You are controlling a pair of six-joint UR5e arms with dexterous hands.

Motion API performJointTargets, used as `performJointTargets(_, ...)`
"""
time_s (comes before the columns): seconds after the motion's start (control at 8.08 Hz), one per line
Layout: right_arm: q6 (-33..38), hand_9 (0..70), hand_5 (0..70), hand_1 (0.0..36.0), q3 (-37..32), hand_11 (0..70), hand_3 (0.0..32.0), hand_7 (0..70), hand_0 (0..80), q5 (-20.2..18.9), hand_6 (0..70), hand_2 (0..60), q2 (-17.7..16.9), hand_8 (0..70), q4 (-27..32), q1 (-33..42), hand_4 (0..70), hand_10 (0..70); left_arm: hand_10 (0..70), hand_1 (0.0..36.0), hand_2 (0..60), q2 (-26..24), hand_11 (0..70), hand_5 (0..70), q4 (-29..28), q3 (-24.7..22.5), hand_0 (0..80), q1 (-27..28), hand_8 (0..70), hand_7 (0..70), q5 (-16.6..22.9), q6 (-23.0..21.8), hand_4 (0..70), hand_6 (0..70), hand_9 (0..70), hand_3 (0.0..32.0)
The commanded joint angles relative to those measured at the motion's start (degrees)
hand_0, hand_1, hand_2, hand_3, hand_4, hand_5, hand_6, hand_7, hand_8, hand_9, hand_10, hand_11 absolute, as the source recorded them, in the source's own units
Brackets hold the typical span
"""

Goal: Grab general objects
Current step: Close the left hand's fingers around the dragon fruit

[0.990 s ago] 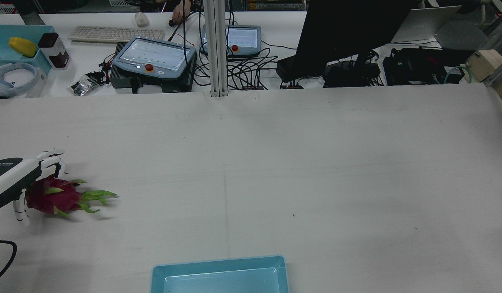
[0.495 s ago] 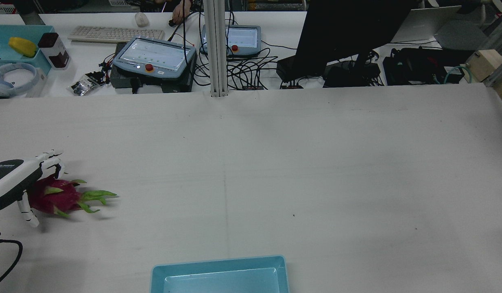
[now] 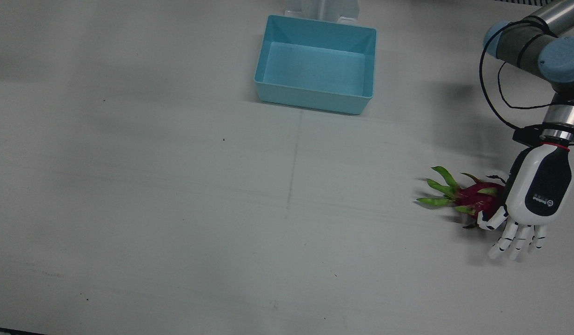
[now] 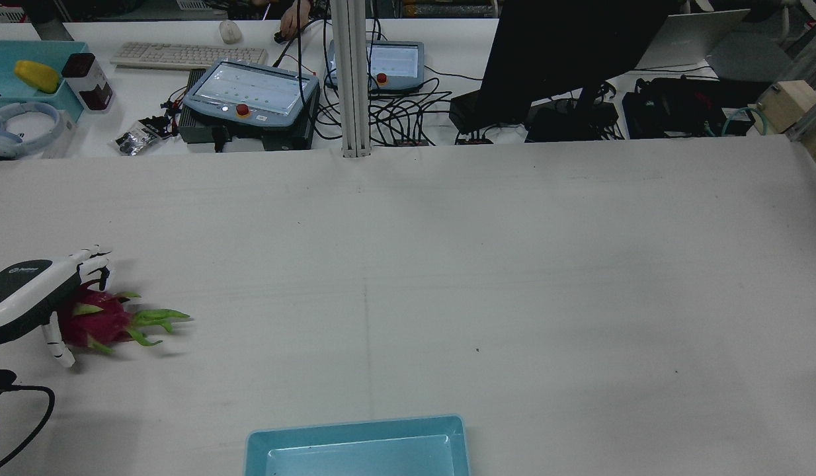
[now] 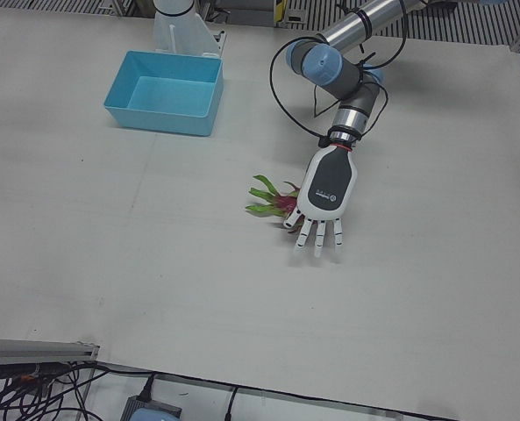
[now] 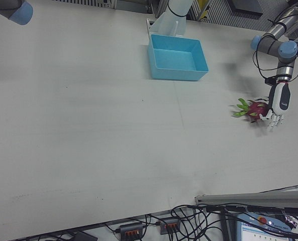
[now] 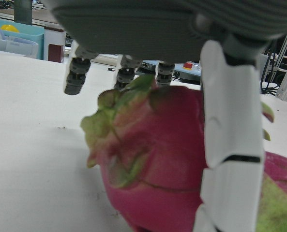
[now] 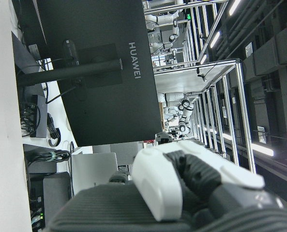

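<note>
A magenta dragon fruit with green leaf tips lies on the white table, leaves pointing toward the table's middle. My left hand is palm-down over its round end, fingers spread and extended past it, thumb beside the fruit. It holds nothing. In the rear view the hand covers the fruit's left end. In the left hand view the fruit fills the space under the palm, with the fingers apart. My right hand shows only partly in its own view, facing away from the table.
An empty light blue bin stands at the table's middle near the pedestals, also in the rear view. Beyond the table's far edge are teach pendants, a monitor and cables.
My left hand has shifted a little further over the dragon fruit and its thumb has come nearer the fruit. The fruit has not moved.
</note>
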Motion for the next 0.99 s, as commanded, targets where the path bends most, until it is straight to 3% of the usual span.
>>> performJointTargets(0.0,0.0,0.0,0.0,0.0,0.0,0.0,0.0,0.0,0.0,0.0,0.0,0.0,0.0,0.0,-0.03,0.0,0.0,0.0,9.6,36.0,60.0,-0.13,17.6,70.0,-0.15,1.07,63.5,1.11,17.8,18.8,-0.14,0.0,0.0,0.3,8.4,25.8)
performJointTargets(0.37,0.0,0.0,0.0,0.0,0.0,0.0,0.0,0.0,0.0,0.0,0.0,0.0,0.0,0.0,0.06,0.0,0.0,0.0,9.8,36.0,60.0,-0.22,18.0,70.0,0.03,1.24,64.3,2.0,18.3,20.2,-0.14,0.0,0.0,0.8,9.4,24.4)
performJointTargets(0.74,0.0,0.0,0.0,0.0,0.0,0.0,0.0,0.0,0.0,0.0,0.0,0.0,0.0,0.0,-0.03,0.0,0.0,0.0,11.7,36.0,60.0,-0.39,20.8,70.0,0.82,0.54,67.0,2.0,19.8,24.8,-0.23,0.0,0.0,3.6,12.3,20.8)
performJointTargets(0.87,0.0,0.0,0.0,0.0,0.0,0.0,0.0,0.0,0.0,0.0,0.0,0.0,0.0,0.0,-0.03,0.0,0.0,0.0,14.5,36.0,60.0,-0.39,24.8,70.0,0.82,0.54,70.0,2.0,21.0,26.4,-0.84,0.0,0.0,4.9,14.3,22.6)
